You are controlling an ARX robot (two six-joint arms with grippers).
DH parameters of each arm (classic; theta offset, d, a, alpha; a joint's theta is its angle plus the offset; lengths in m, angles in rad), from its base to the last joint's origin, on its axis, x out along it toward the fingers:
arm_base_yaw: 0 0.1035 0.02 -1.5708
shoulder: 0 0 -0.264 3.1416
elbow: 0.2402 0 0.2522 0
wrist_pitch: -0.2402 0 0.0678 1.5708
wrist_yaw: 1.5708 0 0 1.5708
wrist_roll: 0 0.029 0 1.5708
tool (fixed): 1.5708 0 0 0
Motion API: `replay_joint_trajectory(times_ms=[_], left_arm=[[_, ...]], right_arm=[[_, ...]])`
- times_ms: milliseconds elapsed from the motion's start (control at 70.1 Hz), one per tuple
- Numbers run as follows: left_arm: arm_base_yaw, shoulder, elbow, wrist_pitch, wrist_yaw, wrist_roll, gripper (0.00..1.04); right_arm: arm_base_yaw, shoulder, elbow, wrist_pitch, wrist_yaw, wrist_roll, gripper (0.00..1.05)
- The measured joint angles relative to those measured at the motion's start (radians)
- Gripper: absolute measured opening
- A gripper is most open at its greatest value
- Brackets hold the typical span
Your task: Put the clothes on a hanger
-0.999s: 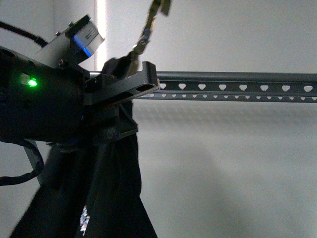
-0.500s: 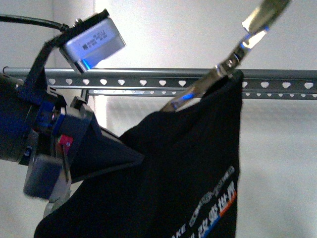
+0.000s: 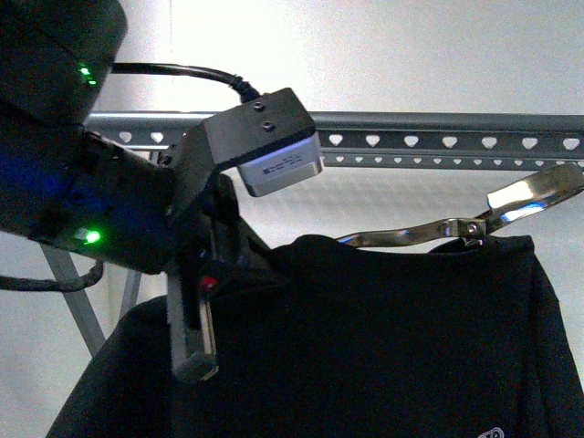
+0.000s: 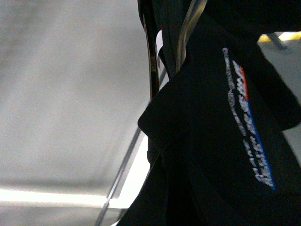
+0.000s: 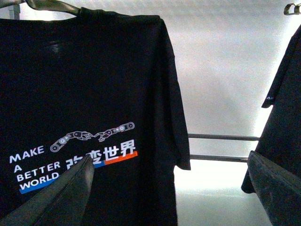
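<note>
The black T-shirt [image 3: 392, 338] fills the lower front view, its shoulder line draped over a shiny metal bar [image 3: 456, 228] just below the grey rack rail with heart-shaped holes [image 3: 438, 140]. My left gripper [image 3: 205, 310] is shut on the shirt's left shoulder. In the left wrist view the shirt [image 4: 211, 141] with blue-edged lettering hides the jaws. In the right wrist view the shirt [image 5: 94, 84] hangs with its "MAKE A BETTER WORLD" print [image 5: 35, 167] facing the camera. My right gripper [image 5: 169, 197] is open and empty, a little back from it.
A second black garment [image 5: 284, 117] hangs at the edge of the right wrist view. Two horizontal rack bars [image 5: 221, 137] run behind the shirt. A slanted grey rack leg [image 3: 73, 301] stands at the left. A pale wall is behind.
The left arm has come lower and swung, carrying the shirt from a bunched hang at lower left to spread across the frame. The shiny metal bar dropped from steeply tilted to nearly level.
</note>
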Motion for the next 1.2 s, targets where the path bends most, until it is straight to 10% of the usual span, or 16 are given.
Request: replay_joint_trajectory(times_ms=[1199], left_arm=[[-0.051,0.086,0.087,0.054,0.121,0.185,0.05]], right_arm=[[0.000,0.000,0.000,0.000,0.000,0.000,0.97]])
